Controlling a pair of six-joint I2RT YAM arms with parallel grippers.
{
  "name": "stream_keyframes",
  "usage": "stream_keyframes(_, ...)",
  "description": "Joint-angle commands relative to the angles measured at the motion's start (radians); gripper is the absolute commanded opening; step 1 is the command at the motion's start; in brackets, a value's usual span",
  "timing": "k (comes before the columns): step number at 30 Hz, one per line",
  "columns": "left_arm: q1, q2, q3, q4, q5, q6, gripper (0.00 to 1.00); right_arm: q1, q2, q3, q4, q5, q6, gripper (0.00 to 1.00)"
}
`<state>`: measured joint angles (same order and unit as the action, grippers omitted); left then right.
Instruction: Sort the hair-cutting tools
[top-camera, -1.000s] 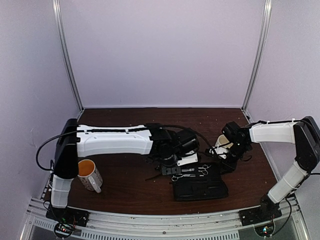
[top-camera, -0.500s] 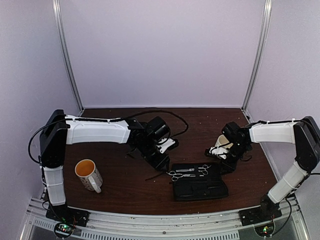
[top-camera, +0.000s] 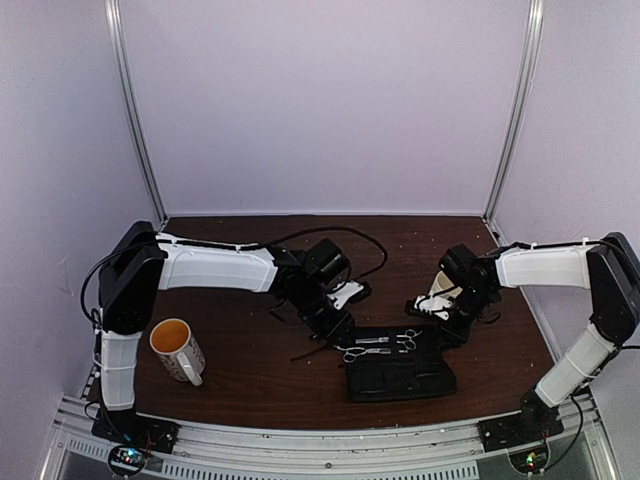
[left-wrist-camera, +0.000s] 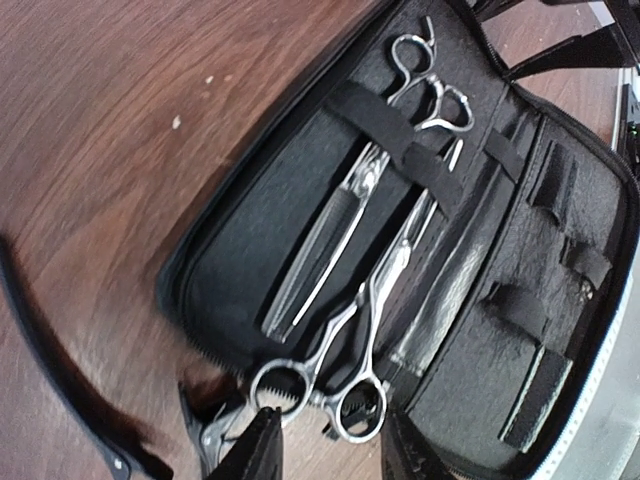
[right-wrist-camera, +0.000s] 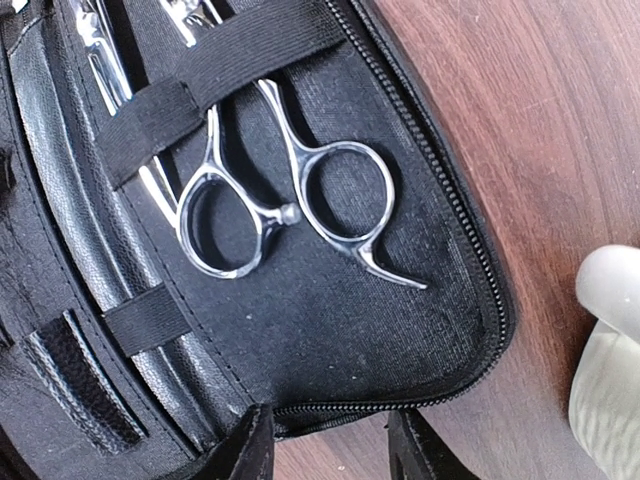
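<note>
An open black case (top-camera: 400, 378) lies on the brown table with two silver scissors in it. In the left wrist view one pair (left-wrist-camera: 345, 205) sits under an elastic strap, rings toward the far end. The other pair (left-wrist-camera: 385, 290) has its rings hanging over the near edge of the case (left-wrist-camera: 235, 270). My left gripper (left-wrist-camera: 335, 455) is open just short of those rings, nothing between its fingers. A thin black hair clip (left-wrist-camera: 60, 380) lies on the wood to the left. My right gripper (right-wrist-camera: 330, 450) is open at the zipper edge of the case (right-wrist-camera: 330, 330), near the strapped scissors' rings (right-wrist-camera: 290, 205).
A mug with an orange inside (top-camera: 176, 346) stands at the front left. A white mug (top-camera: 445, 285) stands just behind my right gripper (top-camera: 447, 328) and shows at the right edge of the right wrist view (right-wrist-camera: 610, 340). A black cable trails behind my left gripper (top-camera: 338, 322).
My left arm pulled back to the left away from the case, then came back toward its left end. The right arm has barely moved.
</note>
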<state>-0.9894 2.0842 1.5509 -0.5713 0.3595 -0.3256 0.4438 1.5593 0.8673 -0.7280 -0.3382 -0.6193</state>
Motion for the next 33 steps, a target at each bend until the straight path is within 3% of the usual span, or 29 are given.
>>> stream_keyframes(1,-0.005,0.047,0.066,0.022,0.036,0.041,0.37,0.007,0.001,0.021,0.013,0.010,0.017,0.40)
stream_keyframes(13,-0.029,0.115,0.125,-0.045,-0.008,0.037,0.40,0.008,0.002,0.021,0.016,0.011,0.026,0.41)
stream_keyframes(20,-0.038,0.004,0.029,-0.035,-0.084,0.042,0.39,0.008,0.001,0.021,0.013,0.014,0.022,0.39)
stream_keyframes(33,-0.038,0.075,0.080,-0.048,-0.023,0.060,0.41,-0.042,-0.072,0.036,-0.053,0.080,-0.003,0.42)
